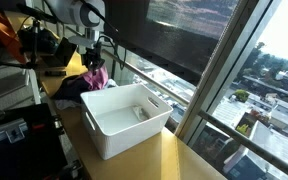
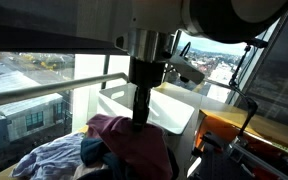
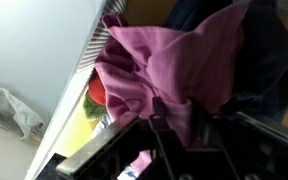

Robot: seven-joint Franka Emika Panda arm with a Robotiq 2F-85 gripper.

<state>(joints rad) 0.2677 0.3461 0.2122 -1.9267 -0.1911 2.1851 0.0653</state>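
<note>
My gripper (image 3: 179,115) is letting go of a magenta cloth (image 3: 174,60), with its fingers opening. In both exterior views the gripper (image 1: 95,62) (image 2: 140,112) hangs down over a heap of clothes, and the magenta cloth (image 1: 96,78) (image 2: 134,140) is on top of that heap. A white rectangular bin (image 1: 124,118) (image 2: 169,105) stands right beside the heap. In the wrist view its pale wall (image 3: 34,50) fills the left side, and a small grey cloth (image 3: 12,108) lies inside it.
The heap holds dark and light blue clothes (image 2: 44,160) on a wooden table (image 1: 179,160) by a large window with a railing (image 1: 184,95). A red-and-green item (image 3: 92,98) peeks from under the magenta cloth. Equipment and cables (image 1: 24,45) stand behind the arm.
</note>
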